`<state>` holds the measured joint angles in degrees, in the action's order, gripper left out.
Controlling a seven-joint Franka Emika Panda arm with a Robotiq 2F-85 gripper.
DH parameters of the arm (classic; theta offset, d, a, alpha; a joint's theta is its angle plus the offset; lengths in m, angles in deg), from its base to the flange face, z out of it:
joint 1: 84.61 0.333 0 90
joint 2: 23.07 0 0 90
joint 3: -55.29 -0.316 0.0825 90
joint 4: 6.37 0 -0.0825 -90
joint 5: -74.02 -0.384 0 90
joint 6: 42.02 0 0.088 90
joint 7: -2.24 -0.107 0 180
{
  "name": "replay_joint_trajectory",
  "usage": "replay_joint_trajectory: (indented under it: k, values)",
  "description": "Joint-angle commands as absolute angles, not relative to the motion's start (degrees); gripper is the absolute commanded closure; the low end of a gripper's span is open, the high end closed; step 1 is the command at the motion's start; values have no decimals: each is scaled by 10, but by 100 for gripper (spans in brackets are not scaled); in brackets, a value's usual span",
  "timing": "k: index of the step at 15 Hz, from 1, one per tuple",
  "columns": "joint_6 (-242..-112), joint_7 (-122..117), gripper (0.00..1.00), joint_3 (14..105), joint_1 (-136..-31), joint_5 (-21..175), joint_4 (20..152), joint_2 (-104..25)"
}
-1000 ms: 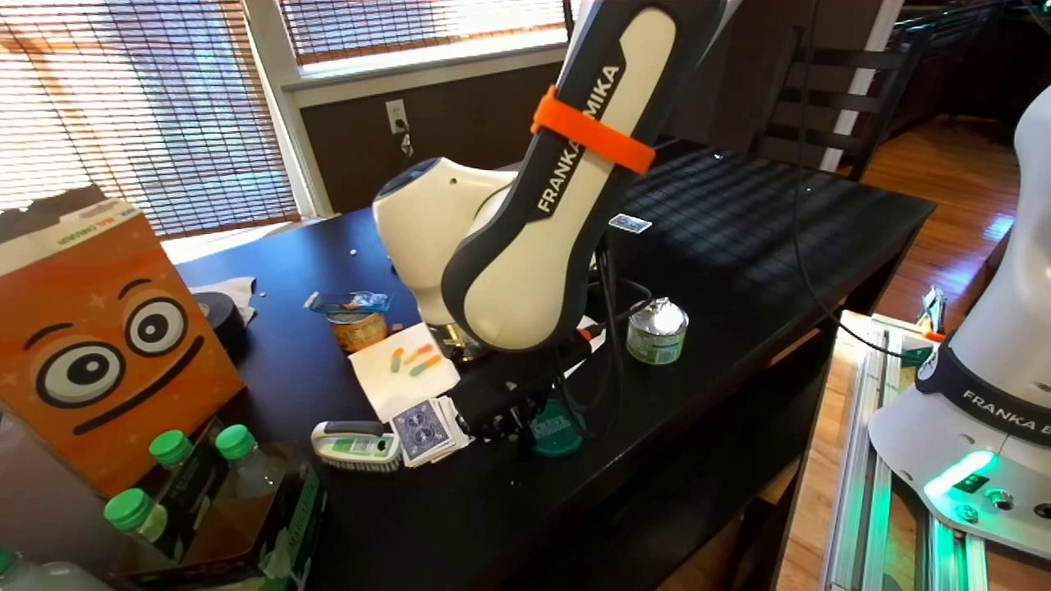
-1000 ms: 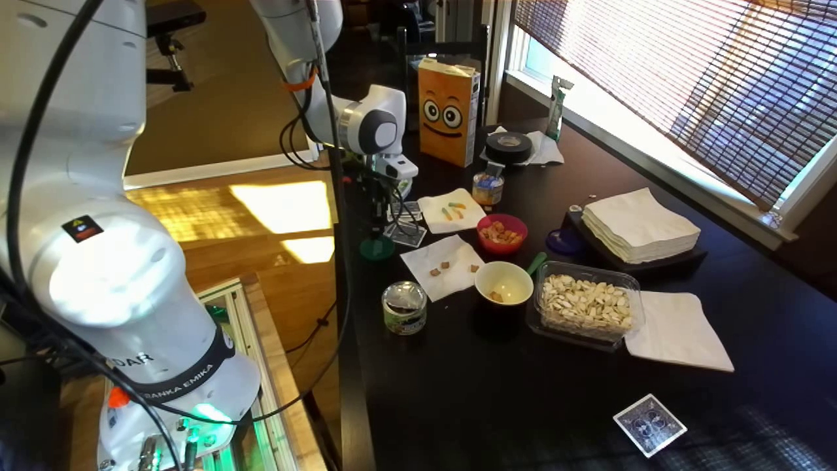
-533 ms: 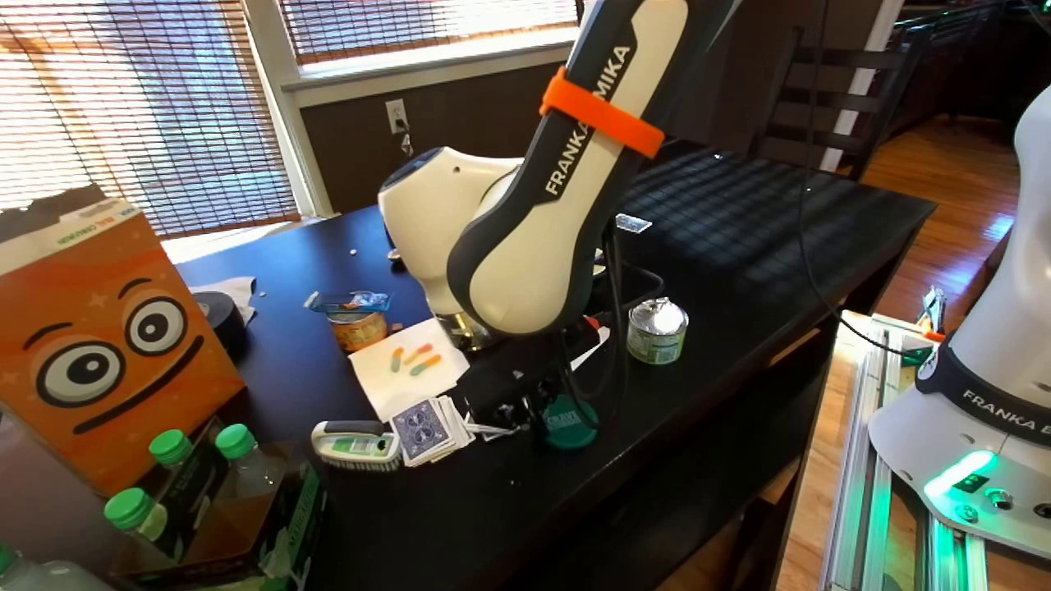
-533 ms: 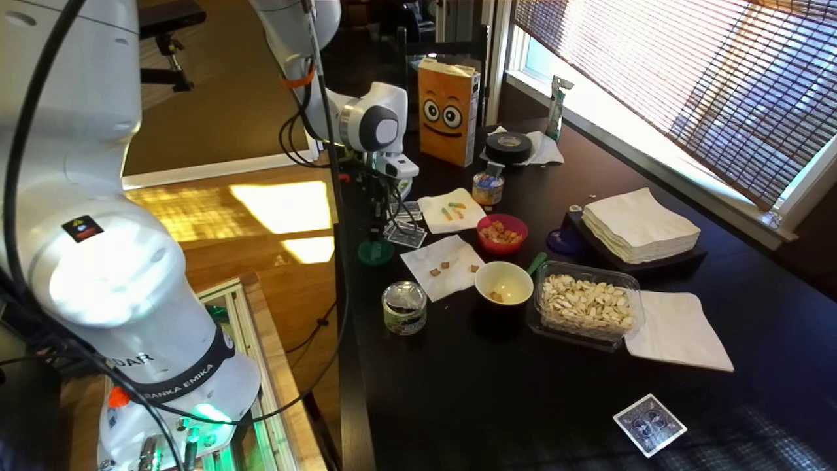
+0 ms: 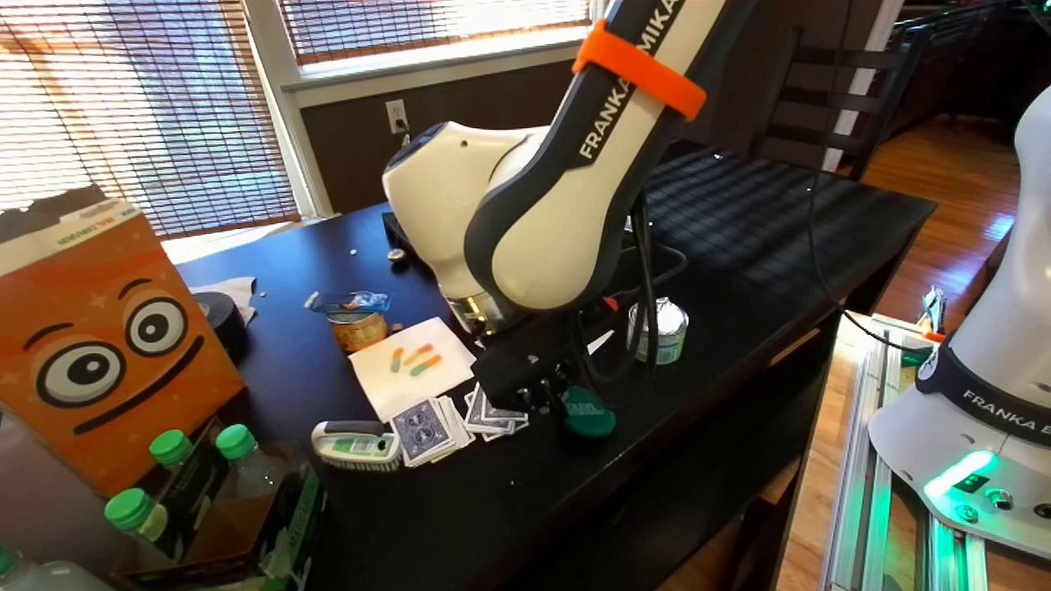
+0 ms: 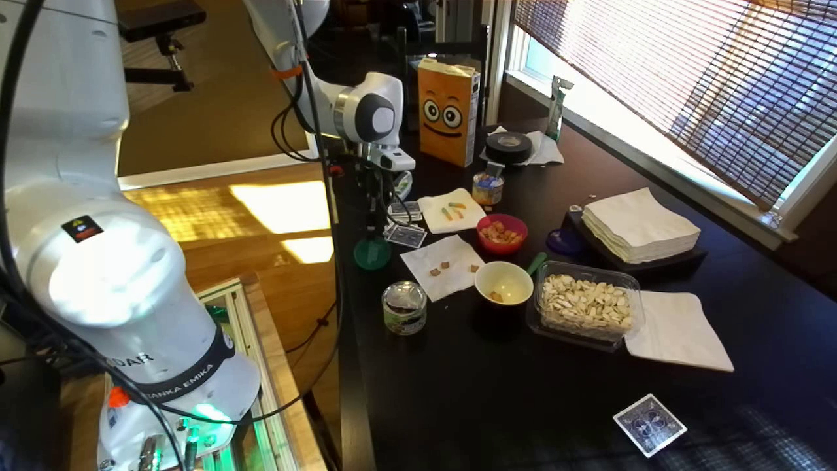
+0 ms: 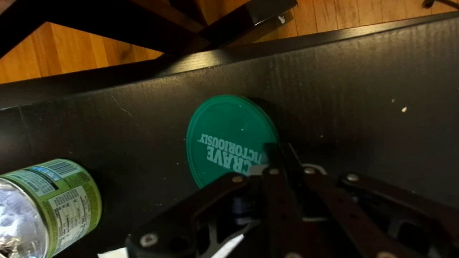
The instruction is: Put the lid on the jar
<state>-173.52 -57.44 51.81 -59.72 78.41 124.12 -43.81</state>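
The lid (image 7: 229, 125) is a flat green disc with white lettering. My gripper (image 7: 281, 148) is shut on one side of its rim in the wrist view. In both exterior views the lid (image 5: 589, 413) (image 6: 372, 255) hangs at the fingertips, somewhat tilted, near the table's edge; its height above the table is hard to tell. The jar (image 6: 404, 311) is a squat round container with a silvery top and green label. It stands upright, apart from the lid. Cables partly cover the jar (image 5: 669, 332) in an exterior view. It also shows at the lower left of the wrist view (image 7: 68, 204).
Playing cards (image 5: 423, 428) and a brush (image 5: 357, 446) lie beside the gripper. A napkin with crumbs (image 6: 435, 278), a cream bowl (image 6: 490, 278) and a red dish (image 6: 501, 245) stand near the jar. The table's edge (image 7: 215, 59) runs close past the lid.
The gripper has carried the lid along the table's edge toward the jar. The lid looks more tilted than before, and the cards behind the gripper show more. The jar has not moved.
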Motion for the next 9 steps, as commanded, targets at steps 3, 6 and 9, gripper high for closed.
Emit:
replay_joint_trajectory:
  k: [3,6,9]
  values:
    - [-1680,-623,99,508,-607,827,1265,-387]
    - [-1646,-635,99,502,-611,842,1262,-375]
    - [-1597,-648,99,497,-614,862,1259,-355]
